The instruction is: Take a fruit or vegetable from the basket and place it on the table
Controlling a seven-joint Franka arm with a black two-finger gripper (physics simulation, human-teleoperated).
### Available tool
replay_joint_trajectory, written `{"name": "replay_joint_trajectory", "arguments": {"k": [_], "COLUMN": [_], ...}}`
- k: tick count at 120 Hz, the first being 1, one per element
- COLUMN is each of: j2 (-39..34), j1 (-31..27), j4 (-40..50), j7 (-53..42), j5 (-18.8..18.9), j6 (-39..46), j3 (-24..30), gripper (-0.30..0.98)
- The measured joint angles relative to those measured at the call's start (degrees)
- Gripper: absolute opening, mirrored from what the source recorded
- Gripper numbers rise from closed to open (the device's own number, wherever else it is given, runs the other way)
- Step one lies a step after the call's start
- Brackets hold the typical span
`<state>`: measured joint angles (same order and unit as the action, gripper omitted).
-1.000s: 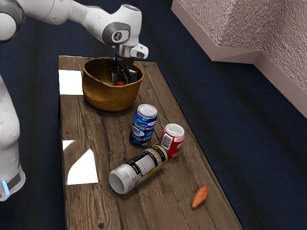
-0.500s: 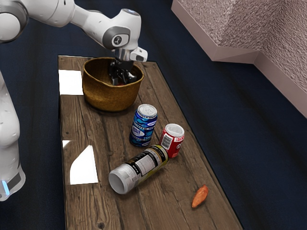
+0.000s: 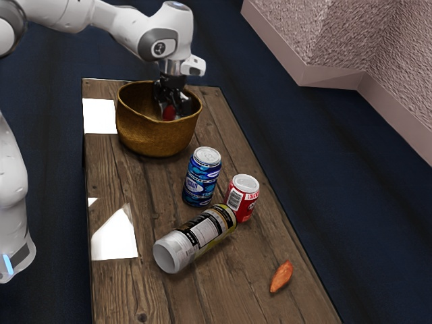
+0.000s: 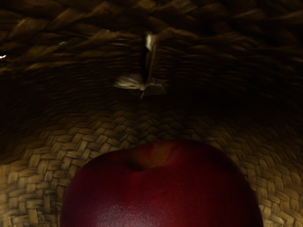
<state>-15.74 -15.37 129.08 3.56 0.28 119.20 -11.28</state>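
Observation:
Inside the woven basket [image 3: 156,138], near its rim on the exterior view's right, my gripper [image 3: 171,111] is shut on a dark red fruit [image 3: 169,113]. The fruit shows above the basket's near rim, between the two fingers. In the wrist view the red fruit [image 4: 163,189] is large at the lower edge, its stem hollow facing the camera, with the basket's woven inside [image 4: 94,137] around and behind it. The fruit's underside is hidden. An orange, carrot-like vegetable [image 3: 281,277] lies on the wooden table [image 3: 223,290].
A blue can [image 3: 202,177] stands in front of the basket, with a red can [image 3: 243,197] beside it. A white-capped cylindrical container [image 3: 196,238] lies on its side against the red can. A textured wall [image 3: 358,40] rises beyond the table.
My gripper first went down into the basket and closed around the red fruit. Since then hand and fruit have risen a little, and more of the fruit shows over the rim.

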Motion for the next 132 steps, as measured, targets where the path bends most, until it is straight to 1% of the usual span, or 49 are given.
{"name": "replay_joint_trajectory", "arguments": {"k": [30,44,54,62,67,73,94,104,123,132], "j2": [-8.8,-10.2,-9.3,-6.7,-2.5,1.5,10.3,12.4,21.5,23.8], "j1": [0.0,0.0,0.0,0.0,0.0,0.0,-0.3,-0.6,-3.7,-4.8], "j4": [0.7,-6.1,-12.6,-18.0,-22.8,-26.2,-31.0,-32.5,-40.5,-42.1], "j7": [0.5,0.5,0.5,0.4,0.4,0.3,-0.1,-0.2,-0.8,-1.1], "j5": [0.3,0.4,0.4,0.4,0.3,0.2,-0.9,-1.4,-3.2,-4.1], "j6": [-2.7,-6.1,-9.0,-11.2,-12.7,-14.3,-17.2,-17.9,-19.3,-19.8], "j3": [-0.2,1.3,1.5,1.6,1.6,1.5,-0.4,-0.8,-0.8,-0.7], "gripper": [0.25,0.25,0.26,0.26,0.27,0.26,0.25,0.25,0.26,0.25]}}
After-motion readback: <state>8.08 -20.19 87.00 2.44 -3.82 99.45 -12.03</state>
